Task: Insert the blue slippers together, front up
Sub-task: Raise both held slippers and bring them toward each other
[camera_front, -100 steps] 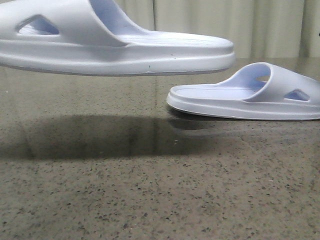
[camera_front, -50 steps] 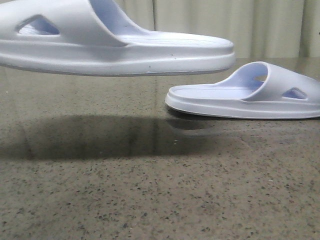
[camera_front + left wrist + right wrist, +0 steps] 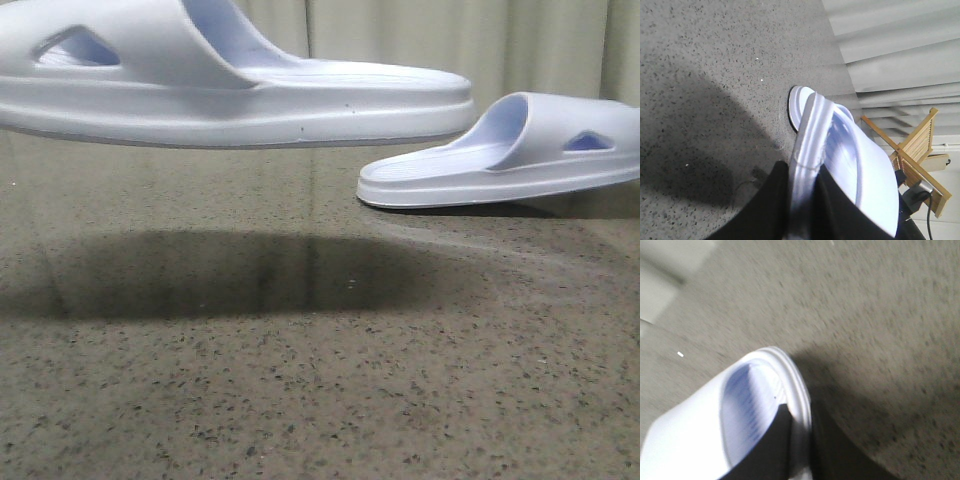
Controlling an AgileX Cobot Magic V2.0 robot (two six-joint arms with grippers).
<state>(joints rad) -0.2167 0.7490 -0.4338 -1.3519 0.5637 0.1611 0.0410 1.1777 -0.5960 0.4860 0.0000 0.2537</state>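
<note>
Two pale blue-white slippers show in the front view, the left one above the table, the right one with its open end on it. The left slipper (image 3: pixel 250 105) fills the upper left, level, its strap at the left and its open end toward the middle. The right slipper (image 3: pixel 500 165) is smaller and farther back, strap end tilted up at the right. No gripper shows in the front view. In the left wrist view my left gripper (image 3: pixel 804 195) is shut on the sole rim of its slipper (image 3: pixel 865 180). In the right wrist view my right gripper (image 3: pixel 800 440) is shut on the sole rim of its slipper (image 3: pixel 690 430).
The dark speckled stone table (image 3: pixel 300 380) carries the slippers' shadows. A pale curtain (image 3: pixel 450 40) hangs behind. A wooden rack (image 3: pixel 920 150) stands beyond the table's edge in the left wrist view.
The right slipper has shifted right and tilted, its strap end higher. The left slipper has barely moved.
</note>
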